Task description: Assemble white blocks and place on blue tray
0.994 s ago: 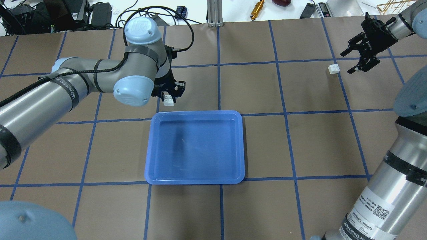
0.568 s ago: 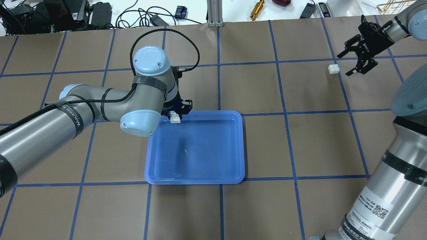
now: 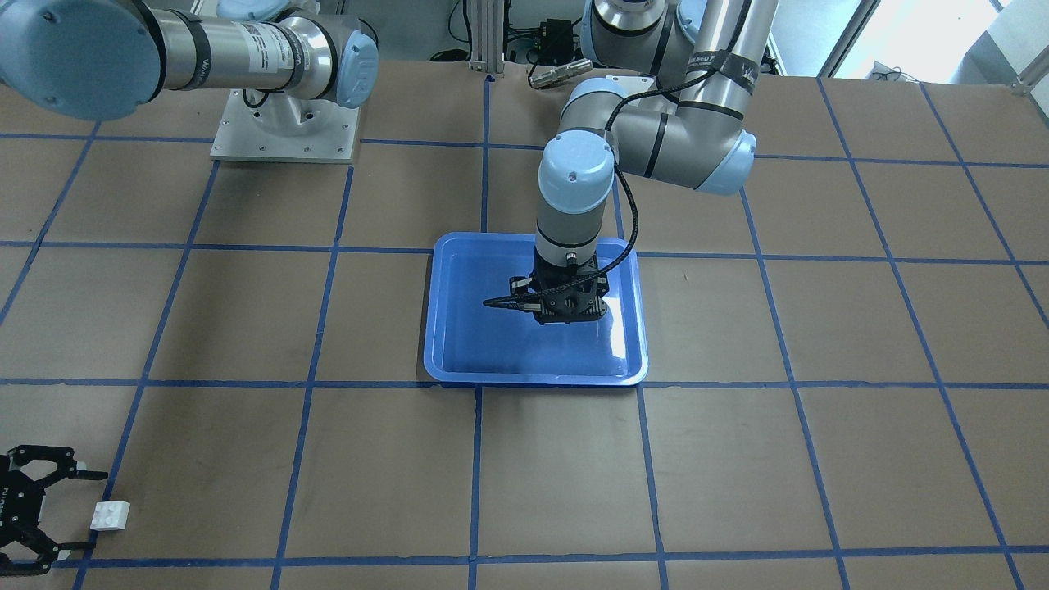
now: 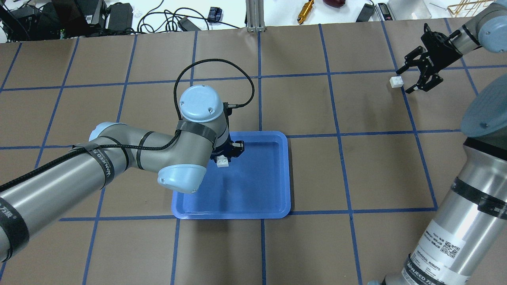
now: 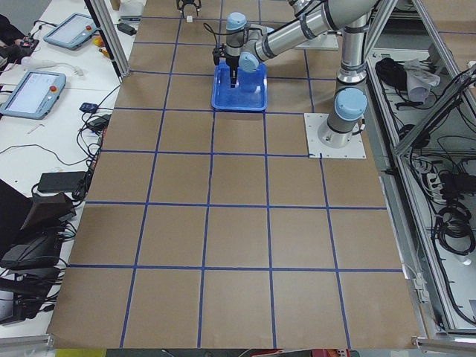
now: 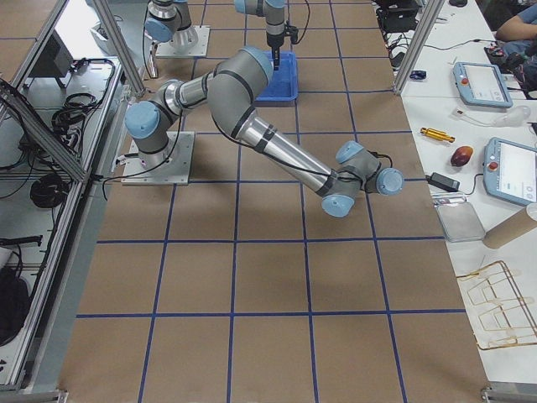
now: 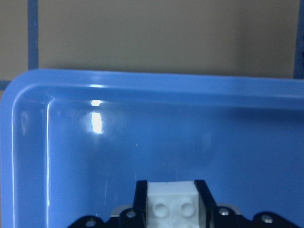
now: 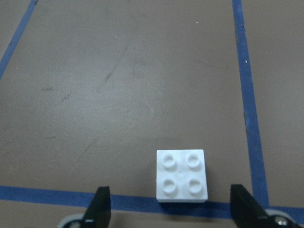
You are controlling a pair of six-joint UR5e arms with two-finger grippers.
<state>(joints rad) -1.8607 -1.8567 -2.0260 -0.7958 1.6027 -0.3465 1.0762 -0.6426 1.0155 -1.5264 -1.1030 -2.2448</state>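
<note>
The blue tray (image 4: 237, 215) lies at the table's middle; it also shows in the front view (image 3: 533, 378) and the left wrist view (image 7: 142, 83). My left gripper (image 4: 226, 157) is shut on a white block (image 4: 222, 162), held low over the tray's far left part. The left wrist view shows that block (image 7: 171, 204) between the jaws. A second white block (image 4: 396, 81) sits on the table at the far right. My right gripper (image 4: 403, 81) is open, its fingertips on either side of that block (image 8: 182, 175), not touching it.
An aluminium post (image 4: 255, 16), cables (image 4: 166, 16) and a brass tool (image 4: 305, 11) lie beyond the table's far edge. My right arm's lower part (image 4: 455, 221) stands at the near right. Blue tape lines (image 4: 259, 103) grid the brown table.
My left arm has carried its white block from the table beyond the tray's far left corner to over the tray. My right gripper has moved closer to the second block.
</note>
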